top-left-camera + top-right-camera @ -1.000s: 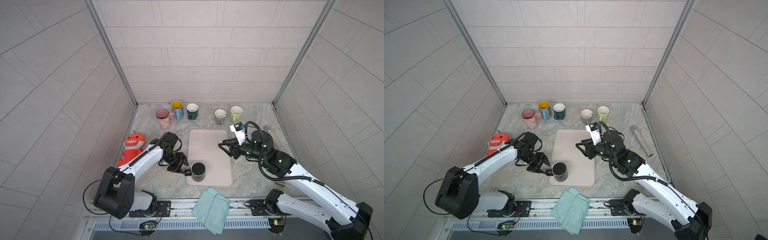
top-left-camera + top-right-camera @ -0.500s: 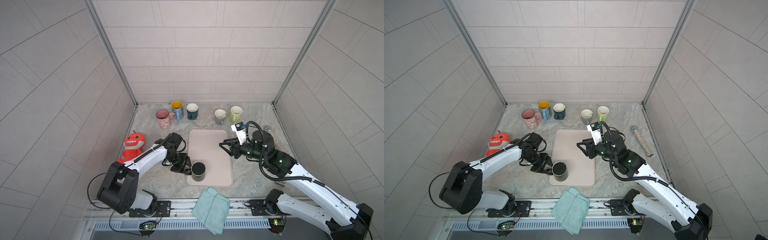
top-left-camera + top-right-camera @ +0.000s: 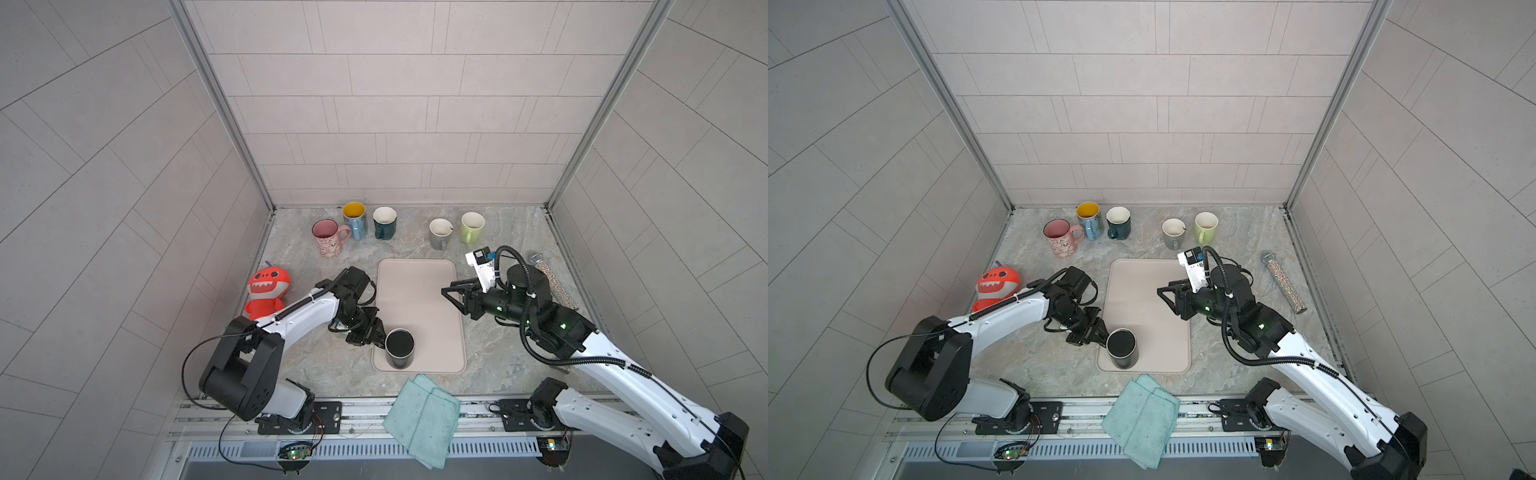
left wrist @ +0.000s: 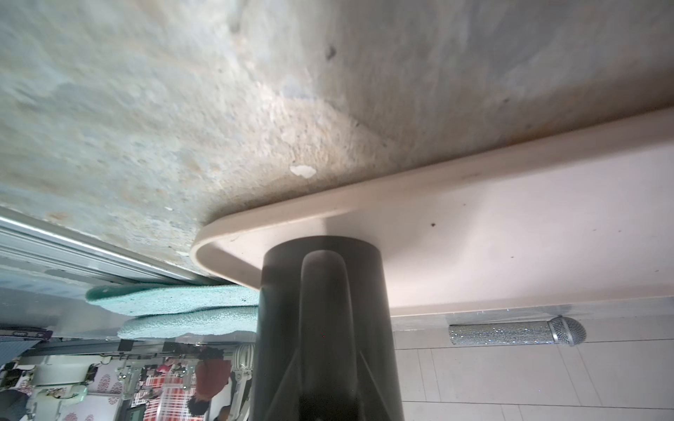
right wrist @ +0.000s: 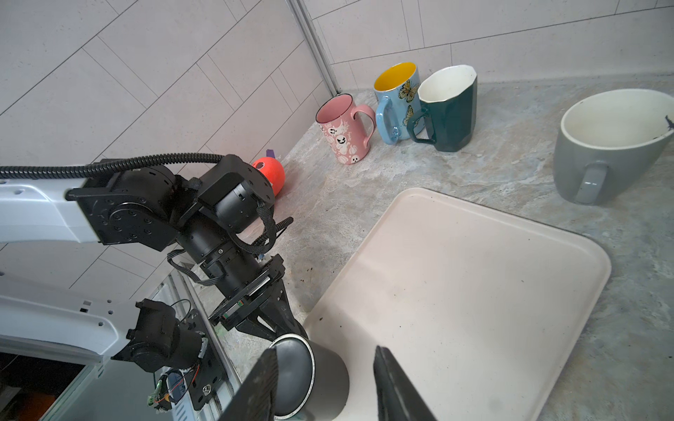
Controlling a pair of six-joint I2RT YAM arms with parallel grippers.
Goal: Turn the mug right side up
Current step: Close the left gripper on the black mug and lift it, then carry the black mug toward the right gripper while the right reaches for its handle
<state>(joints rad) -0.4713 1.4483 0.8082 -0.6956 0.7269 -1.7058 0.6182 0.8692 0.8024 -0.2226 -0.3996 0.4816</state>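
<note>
A black mug stands on the front-left corner of the beige tray. In the right wrist view the mug shows a flat dark top face with a pale ring, so it looks bottom up. Its handle faces the left wrist camera. My left gripper sits low at the mug's left side, its fingers narrowed onto the handle. My right gripper hovers open over the tray's right half, holding nothing.
Several upright mugs line the back wall: pink, blue with yellow inside, dark green, grey, light green. A red toy sits at the left, a glittery microphone at the right, a teal cloth over the front edge.
My left gripper has slid right to the mug's handle and its fingers have closed in on it. The mug has shifted slightly right and toward the front, and the right arm has moved slightly right.
</note>
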